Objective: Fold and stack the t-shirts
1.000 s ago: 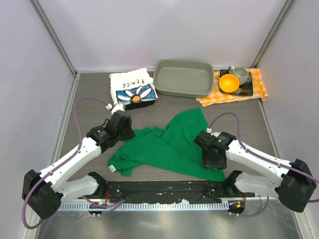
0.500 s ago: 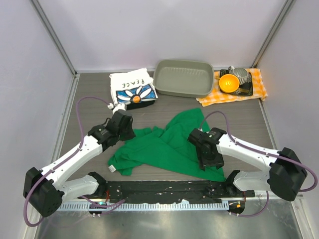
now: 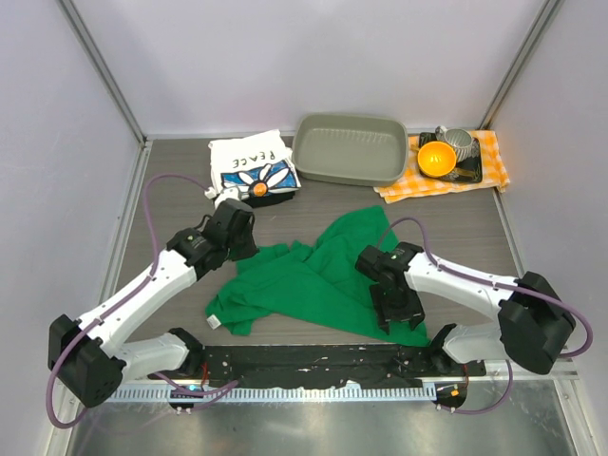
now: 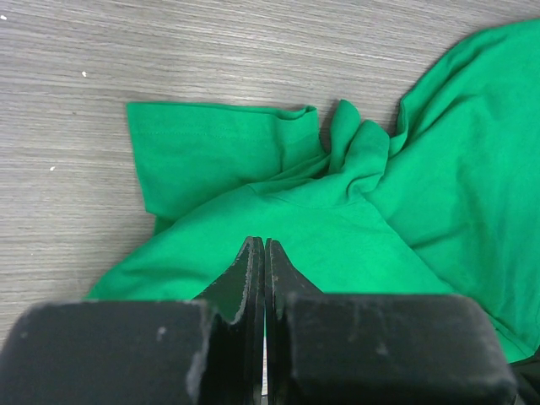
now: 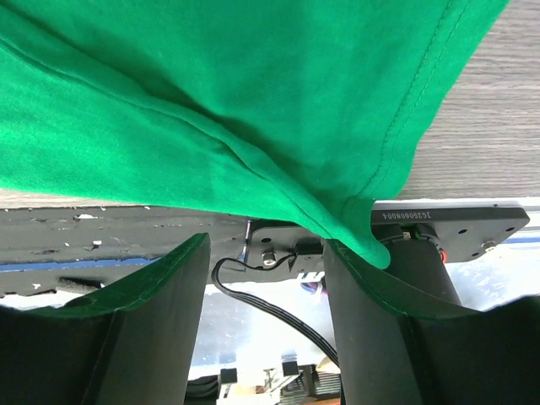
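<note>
Right end effector (image 5: 266, 243) drawn nearer over green t-shirt (image 3: 313, 280), fingers apart, left end effector (image 4: 259, 245) closed, empty

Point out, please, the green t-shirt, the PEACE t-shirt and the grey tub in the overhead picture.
green t-shirt (image 3: 313, 285): top external view, middle of the cloth.
PEACE t-shirt (image 3: 255, 177): top external view, daisy print.
grey tub (image 3: 347, 152): top external view, bare inner floor.

"PEACE" (black capitals) on the white t-shirt (image 3: 251, 166), small code on the arm base (image 5: 447, 224), unreadable
</note>
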Robot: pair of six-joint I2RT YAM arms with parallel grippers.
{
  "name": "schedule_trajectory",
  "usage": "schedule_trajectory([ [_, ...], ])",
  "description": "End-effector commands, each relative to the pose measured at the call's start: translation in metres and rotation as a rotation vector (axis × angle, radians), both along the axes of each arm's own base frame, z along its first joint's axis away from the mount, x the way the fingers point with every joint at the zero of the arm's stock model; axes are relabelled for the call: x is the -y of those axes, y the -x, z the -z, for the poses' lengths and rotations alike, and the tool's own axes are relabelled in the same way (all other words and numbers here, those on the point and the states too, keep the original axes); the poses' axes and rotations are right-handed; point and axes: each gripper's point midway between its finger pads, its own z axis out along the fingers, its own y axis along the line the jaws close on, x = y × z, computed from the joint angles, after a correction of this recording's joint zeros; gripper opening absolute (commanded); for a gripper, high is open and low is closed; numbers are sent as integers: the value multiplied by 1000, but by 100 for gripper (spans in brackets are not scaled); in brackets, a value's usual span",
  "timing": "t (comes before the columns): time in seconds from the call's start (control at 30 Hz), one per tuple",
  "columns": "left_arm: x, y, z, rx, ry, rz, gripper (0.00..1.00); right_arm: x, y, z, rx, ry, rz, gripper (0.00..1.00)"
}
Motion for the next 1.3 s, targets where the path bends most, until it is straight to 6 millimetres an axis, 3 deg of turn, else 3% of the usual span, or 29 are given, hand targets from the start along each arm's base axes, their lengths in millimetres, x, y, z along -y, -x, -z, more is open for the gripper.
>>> schedule_trajectory([
  [0.0,-3,-8,-14,22,-27,-2,0,-4,-4,-1,-25,-31,2,62],
  [0.3,2,-21,-17,10,-38,7,0,2,-25,-3,-14,-41,92,61],
  [0.47,4,-27,-18,3,-45,14,0,-2,-10,4,-90,-88,105,61],
  [0.83,5,-34,-10,-33,-63,9,0,-11,0,16,-209,-121,78,60],
  [1.0,2,-37,-13,-30,-66,-2,0,-7,-22,8,-146,-113,117,60],
  [1.27,9,-44,-13,-46,-60,12,0,8,-33,10,-98,-89,220,60],
])
